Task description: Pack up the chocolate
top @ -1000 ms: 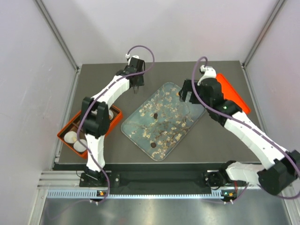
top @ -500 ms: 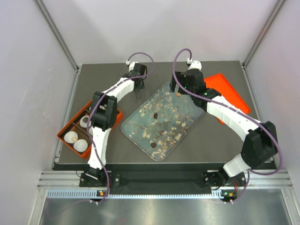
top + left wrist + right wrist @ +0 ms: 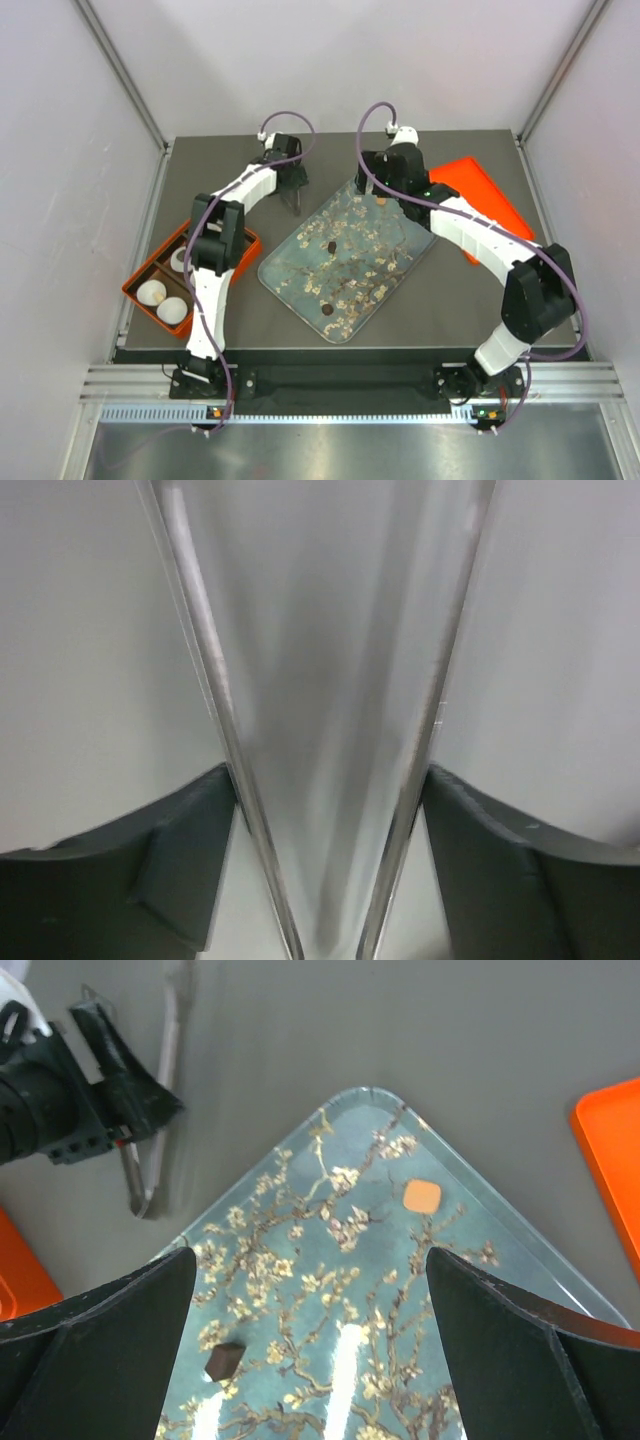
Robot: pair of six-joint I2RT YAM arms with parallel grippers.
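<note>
orange box (image 3: 131, 288): left edge of the table (image 3: 200, 170). It is split into compartments, and you can see three white paper cups (image 3: 152, 292) in it (too small to tell if anything sits inside them). The left arm's elbow covers the box's far corner.

left arm (image 3: 205, 290): rises from the near edge, passes over the box and bends at the elbow. The forearm runs far and right toward the tray's far-left side.

left gripper (image 3: 290, 188): just beside the tray's far-left edge, not over the tray. The fingers are partway apart with metal tongs (image 3: 205, 660) between them, one tong arm against each finger (reads as a grip on the tongs, wrist view is blurred).

clear tray (image 3: 303, 230): centre of the table, turned diagonal, with a blossom print.

chocolate (image 3: 329, 246): loose on the clear tray. You have one dark piece (image 3: 224, 1360) mid-tray, another near the tray's near corner, and a caramel square (image 3: 421, 1196) by the far corner.

right arm (image 3: 535, 300): base at near right, elbow out toward the right edge. The forearm runs back left to the tray's far corner.

right gripper (image 3: 310, 1290): hovers above the tray's far corner with its fingers wide apart and nothing between them (the caramel square lies just ahead of the gap in your wrist view).

orange lid (image 3: 495, 195): lies flat at far right, partly under the right forearm, near the tray's right corner.
</note>
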